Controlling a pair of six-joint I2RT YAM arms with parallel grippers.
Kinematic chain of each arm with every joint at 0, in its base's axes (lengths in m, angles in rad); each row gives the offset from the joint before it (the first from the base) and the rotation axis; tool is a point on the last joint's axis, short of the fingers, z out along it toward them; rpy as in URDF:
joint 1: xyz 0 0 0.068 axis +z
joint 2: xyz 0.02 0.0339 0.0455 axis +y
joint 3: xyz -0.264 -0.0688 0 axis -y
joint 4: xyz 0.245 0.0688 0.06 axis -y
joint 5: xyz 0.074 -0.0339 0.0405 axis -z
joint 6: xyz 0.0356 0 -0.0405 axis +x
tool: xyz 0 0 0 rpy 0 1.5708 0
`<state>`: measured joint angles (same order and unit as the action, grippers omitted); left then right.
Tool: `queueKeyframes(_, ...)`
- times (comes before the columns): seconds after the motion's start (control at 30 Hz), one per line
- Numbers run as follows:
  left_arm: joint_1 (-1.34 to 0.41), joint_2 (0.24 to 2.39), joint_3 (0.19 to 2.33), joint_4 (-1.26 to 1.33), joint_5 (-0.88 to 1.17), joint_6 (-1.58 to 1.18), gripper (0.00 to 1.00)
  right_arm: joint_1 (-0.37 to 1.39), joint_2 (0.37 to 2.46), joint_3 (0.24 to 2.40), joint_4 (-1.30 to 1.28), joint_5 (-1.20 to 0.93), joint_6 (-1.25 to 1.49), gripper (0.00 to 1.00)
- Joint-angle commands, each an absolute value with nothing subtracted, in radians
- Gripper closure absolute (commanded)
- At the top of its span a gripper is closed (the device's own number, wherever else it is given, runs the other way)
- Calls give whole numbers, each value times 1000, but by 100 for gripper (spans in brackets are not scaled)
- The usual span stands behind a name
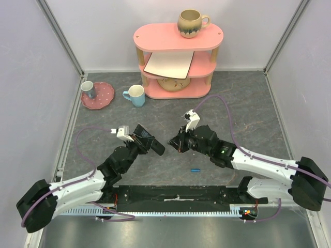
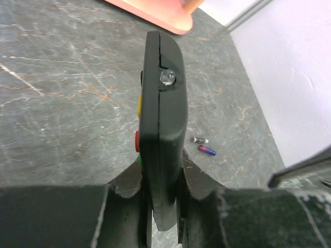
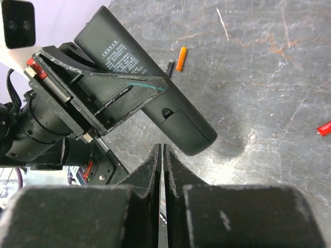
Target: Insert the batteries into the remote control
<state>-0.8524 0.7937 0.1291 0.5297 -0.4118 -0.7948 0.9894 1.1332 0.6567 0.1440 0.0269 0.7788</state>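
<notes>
My left gripper [image 1: 139, 137] is shut on the black remote control [image 1: 155, 146] and holds it above the table. In the left wrist view the remote [image 2: 161, 119] stands edge-on between my fingers [image 2: 129, 181], with coloured buttons on its left side. My right gripper [image 1: 177, 142] is shut and empty. In the right wrist view its tips [image 3: 163, 151] sit just below the remote's battery-cover end [image 3: 181, 124]. A blue battery [image 1: 195, 169] lies on the table, and the left wrist [image 2: 207, 151] view shows another, blue-purple one beside a small dark-and-silver cylinder [image 2: 199, 140]. An orange battery [image 3: 181, 58] lies beyond the remote.
A pink shelf [image 1: 176, 39] with a mug [image 1: 191, 23] on top stands at the back. A blue mug [image 1: 135, 95] and a pink plate [image 1: 103, 98] holding a cup are at the back left. A small red object [image 3: 324, 128] lies at the right wrist view's edge.
</notes>
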Motion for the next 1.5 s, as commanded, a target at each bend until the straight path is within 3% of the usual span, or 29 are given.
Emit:
queueKeyframes(0.0,-856,874,45,949,-377,-709,98,979,1177,661,252,-45,847,100)
queueKeyframes(0.7,-960,1072,104,963,-704,-468,98,965,1425,660,463,-12,1103,100)
queueKeyframes(1.47,-968,1140,48,1066,-769,-476,98,942,1638,736,606,-106,1213,100)
